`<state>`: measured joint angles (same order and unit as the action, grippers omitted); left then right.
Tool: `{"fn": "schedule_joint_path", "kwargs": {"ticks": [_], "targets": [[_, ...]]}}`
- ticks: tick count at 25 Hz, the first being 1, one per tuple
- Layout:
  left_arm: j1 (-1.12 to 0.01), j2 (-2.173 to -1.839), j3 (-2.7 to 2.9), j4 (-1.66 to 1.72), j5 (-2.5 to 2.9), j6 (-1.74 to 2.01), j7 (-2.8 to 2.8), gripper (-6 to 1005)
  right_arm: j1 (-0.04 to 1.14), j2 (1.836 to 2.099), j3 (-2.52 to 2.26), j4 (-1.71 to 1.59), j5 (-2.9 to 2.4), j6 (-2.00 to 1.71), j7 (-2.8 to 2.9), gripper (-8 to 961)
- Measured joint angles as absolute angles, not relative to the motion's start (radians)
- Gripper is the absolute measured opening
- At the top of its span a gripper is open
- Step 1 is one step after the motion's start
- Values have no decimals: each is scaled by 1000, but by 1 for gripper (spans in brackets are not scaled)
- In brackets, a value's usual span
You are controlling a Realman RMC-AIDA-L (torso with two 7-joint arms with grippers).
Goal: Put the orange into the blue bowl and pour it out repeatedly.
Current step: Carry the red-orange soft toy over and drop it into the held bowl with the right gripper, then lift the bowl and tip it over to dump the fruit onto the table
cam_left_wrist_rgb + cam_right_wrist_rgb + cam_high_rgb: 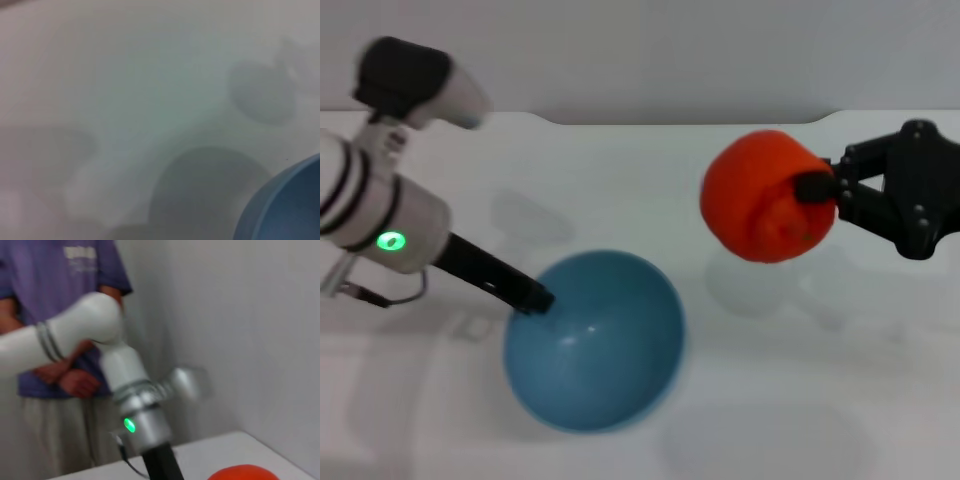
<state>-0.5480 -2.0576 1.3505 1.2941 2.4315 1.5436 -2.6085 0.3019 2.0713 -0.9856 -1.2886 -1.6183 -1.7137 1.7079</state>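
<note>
The right gripper (820, 188) held the round, lumpy red-orange orange (766, 196) between its closed fingers, above the white table (800, 380). The left gripper's (535, 298) fingers pinched the smooth light-blue bowl's (595, 340) rim. The orange seemed light, firm and slightly slippery.

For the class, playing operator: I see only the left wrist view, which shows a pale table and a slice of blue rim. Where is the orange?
Observer: Not in the bowl. The right tool holds the orange up off the table.
Operator: On which side of the bowl?
Observer: It hangs to the robot's right of the bowl, beside it and not over its opening.
Operator: And what has hold of the bowl?
Observer: The left tool grips its rim on the robot's left side, and the bowl is tipped and empty.
</note>
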Motion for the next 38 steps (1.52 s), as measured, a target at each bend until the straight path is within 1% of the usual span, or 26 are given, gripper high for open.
{"fn": "schedule_joint_path", "kwargs": {"ticks": [4,8,14,24,35,38], "targets": [[-623,-2061,1458,1222,2431,1515,-2660,-2,326,2073,-1023,-1330,-1603,-1733,1703,16],[-667,-2067,1549,1213,2427,1487,-2715,-2,360,2073,-1121,-1320,-1649,-1699,1682,16],[-716,-2068,1579,1221,2424,1487,-2775,-2,370,2078,-1263,-1311,-1778,-1613,1678,16],[-734,-2063,1565,1262,2419,1508,-2786,-1,378,2075,-1295,-1326,-1856,-1607,1743,122],[-726,-2059,1561,1311,2472,1476,-2777,-2,345,2079,-1125,-1373,-1837,-1551,1816,510],[-671,-2060,1571,1422,2557,1404,-2775,-2,336,2075,-1036,-1345,-1839,-1512,1906,510]]}}
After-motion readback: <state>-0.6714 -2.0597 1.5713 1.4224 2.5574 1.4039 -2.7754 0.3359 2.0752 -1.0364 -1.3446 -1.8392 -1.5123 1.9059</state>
